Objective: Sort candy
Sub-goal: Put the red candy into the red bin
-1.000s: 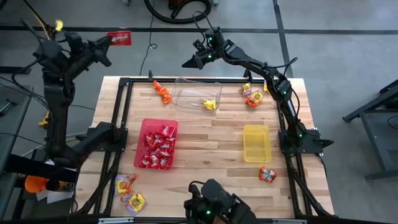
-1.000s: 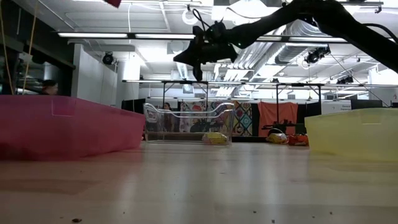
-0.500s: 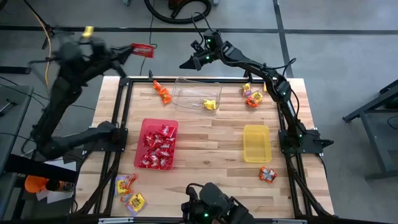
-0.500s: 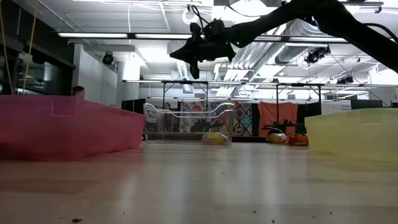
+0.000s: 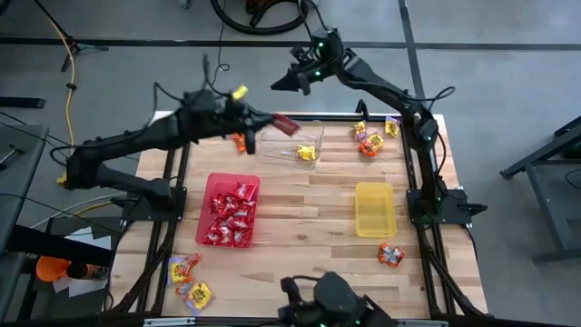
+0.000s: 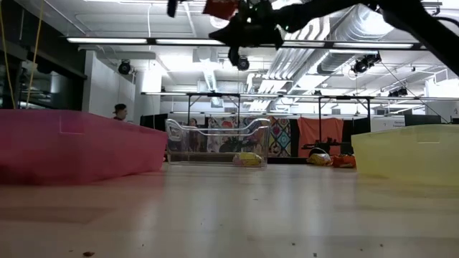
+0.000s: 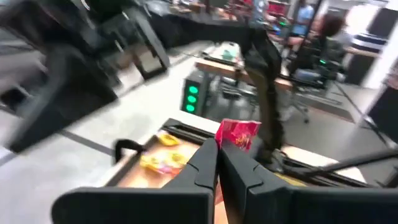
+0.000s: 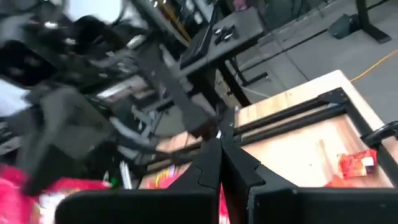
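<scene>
- Left gripper (image 5: 272, 121) pinches a red candy (image 5: 285, 125) high over the clear tray (image 5: 289, 143), table's 12 o'clock; red tray (image 5: 231, 211) lies toward 7 o'clock
- Right gripper (image 5: 283, 84) raised beyond the far edge, fingers together, empty
- We judge a release here drops red among yellow
- Motion blur hides the grip's depth

Three trays on the surface (image 5: 309, 195): one (image 5: 229, 211) left of centre with a heap of candy (image 5: 230, 216) inside, one (image 5: 374, 208) to the right, one (image 5: 292, 142) at the far edge holding a single packet (image 5: 306, 153). More packets at the far left (image 5: 239, 140), far right (image 5: 370, 143), near left (image 5: 189, 280) and near right (image 5: 391, 254). Left hand (image 5: 269, 120) over the far tray's left end, pinching a packet (image 5: 285, 124). Right hand (image 5: 278, 84) high beyond the far edge.
</scene>
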